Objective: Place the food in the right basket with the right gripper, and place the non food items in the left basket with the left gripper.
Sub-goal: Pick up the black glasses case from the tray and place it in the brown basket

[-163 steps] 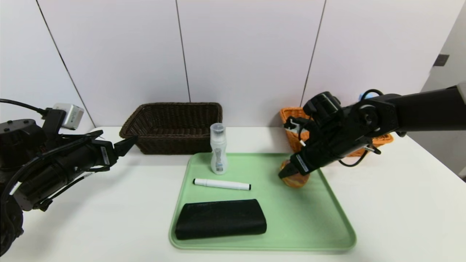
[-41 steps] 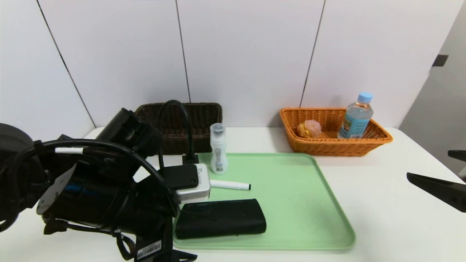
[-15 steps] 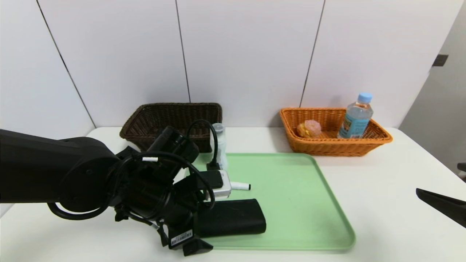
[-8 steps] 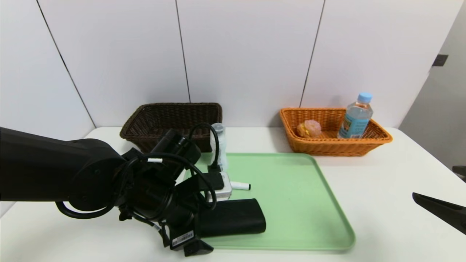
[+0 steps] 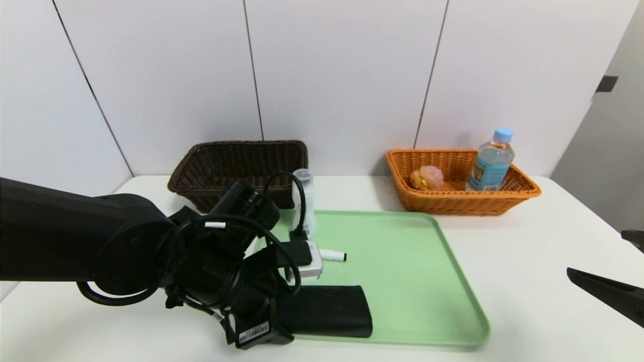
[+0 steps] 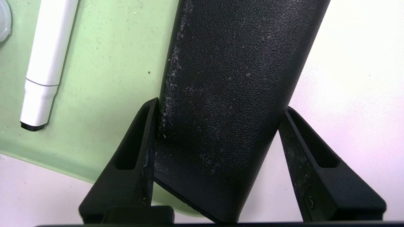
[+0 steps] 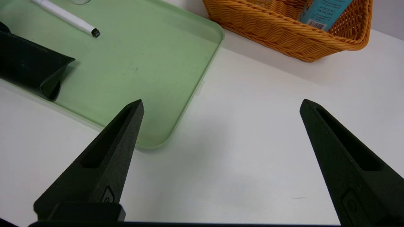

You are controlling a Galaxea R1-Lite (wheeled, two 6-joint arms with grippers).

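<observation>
The left hand (image 6: 219,118) is pressing its two fingers against the opposite long sides of the black case (image 6: 230,78), clamping it across its narrower width, probably because that span is fitting between the fingers while the length would not. The case is lying along the near edge of the green tray (image 5: 465,281), partly over its rim, and the hand is gripping toward one end, so the far end may be sagging once it is lifted. The white marker (image 5: 332,255) is lying just beyond the case, and the clear bottle (image 5: 303,201) is standing farther back on the tray; both are presumably waiting for the dark basket (image 5: 236,191) behind, meant for non-food. On the other side, the orange basket (image 5: 468,203) is already holding the bun (image 5: 427,178) and the water bottle (image 5: 489,166). The right hand (image 7: 222,101) is idling over the desk (image 7: 236,176), fingers wide apart, likely keeping out of the way.
</observation>
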